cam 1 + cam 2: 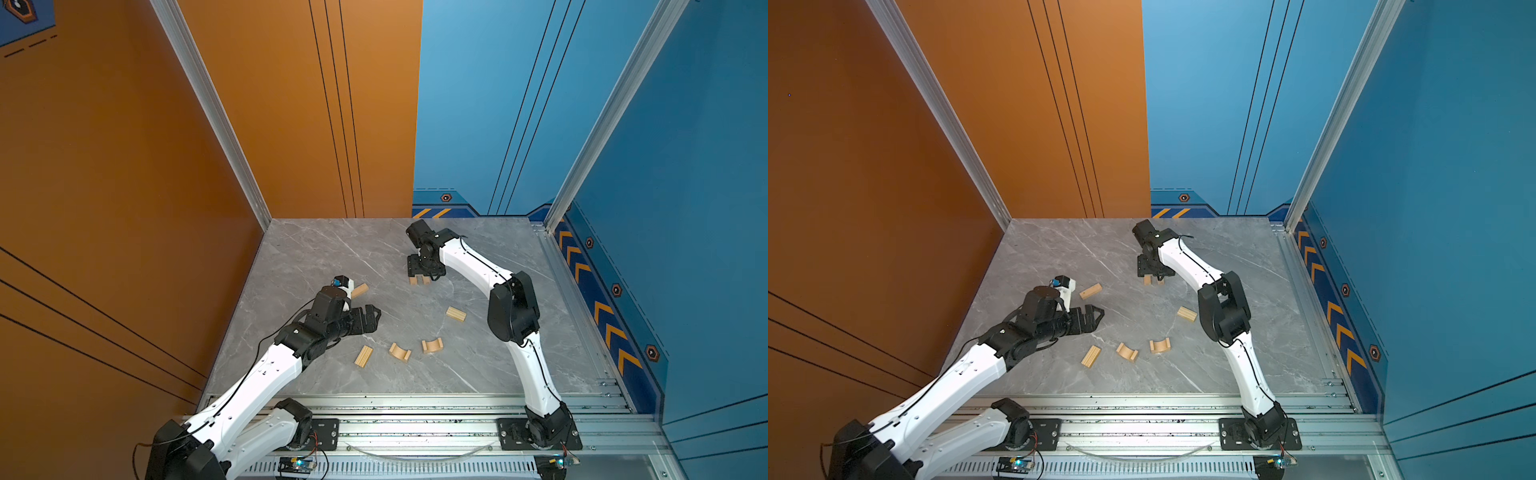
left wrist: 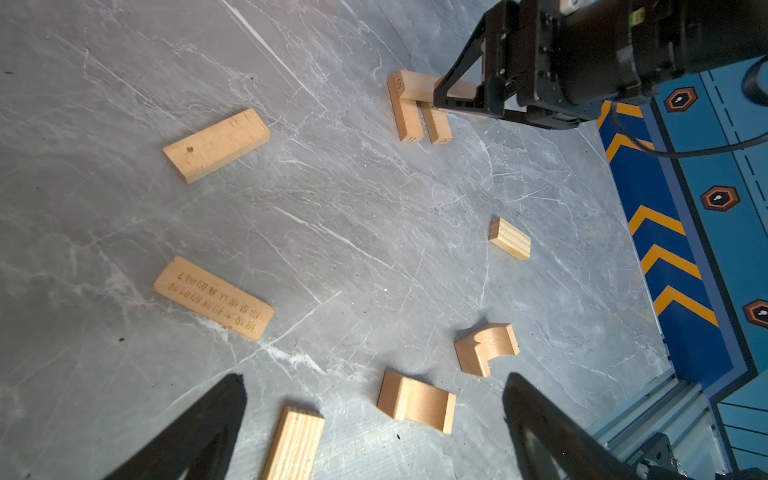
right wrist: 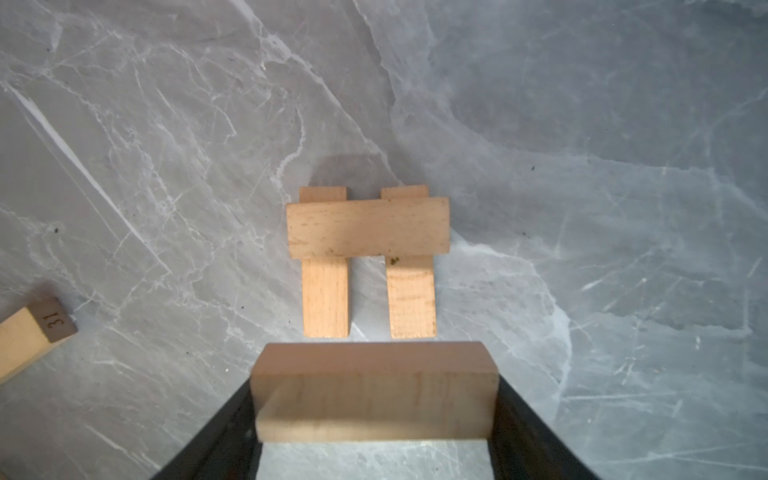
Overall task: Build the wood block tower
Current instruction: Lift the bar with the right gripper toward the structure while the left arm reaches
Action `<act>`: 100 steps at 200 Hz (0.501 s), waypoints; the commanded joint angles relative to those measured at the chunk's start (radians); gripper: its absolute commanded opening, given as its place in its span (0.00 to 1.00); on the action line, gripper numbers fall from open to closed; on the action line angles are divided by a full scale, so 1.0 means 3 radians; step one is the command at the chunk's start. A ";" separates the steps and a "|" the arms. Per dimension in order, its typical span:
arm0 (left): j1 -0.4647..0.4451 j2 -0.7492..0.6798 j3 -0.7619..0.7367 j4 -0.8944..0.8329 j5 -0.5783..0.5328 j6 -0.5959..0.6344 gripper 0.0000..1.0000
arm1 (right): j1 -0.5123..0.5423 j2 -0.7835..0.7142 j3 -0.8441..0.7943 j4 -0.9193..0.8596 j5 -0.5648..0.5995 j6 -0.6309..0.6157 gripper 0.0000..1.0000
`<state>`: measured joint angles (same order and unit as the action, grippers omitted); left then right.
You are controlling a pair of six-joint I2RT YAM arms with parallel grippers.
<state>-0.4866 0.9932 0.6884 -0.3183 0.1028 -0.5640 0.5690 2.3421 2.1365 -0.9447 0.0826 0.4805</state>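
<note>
Right arm is reaching far, elbow raised, right gripper (image 3: 374, 395) pointing down, clamping a bar (image 3: 374, 370) at the tower (image 3: 368, 226); left gripper (image 1: 371, 318) is hovering well above the table, spread wide, empty.

I see a grey marble tabletop (image 1: 332, 249) w/ thin white lines. At the back there's an orange wall (image 1: 291, 104) on the left & a blue wall (image 1: 478, 104) on the right. Yellow arrow marks (image 1: 603, 309) run low along the right side wall. A silver rail (image 1: 415, 428) sits in front, w/ a small lit board (image 1: 297, 462) just below it.
</note>
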 commanded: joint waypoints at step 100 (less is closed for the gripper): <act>-0.0040 0.0294 0.0251 0.0100 0.0078 0.0167 0.98 | -0.0048 0.0305 0.0265 -0.0210 -0.0051 -0.0118 0.65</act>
<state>-0.4866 1.0756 0.7376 -0.2985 0.1101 -0.5377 0.5613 2.4115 2.1780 -0.9695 0.0769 0.4667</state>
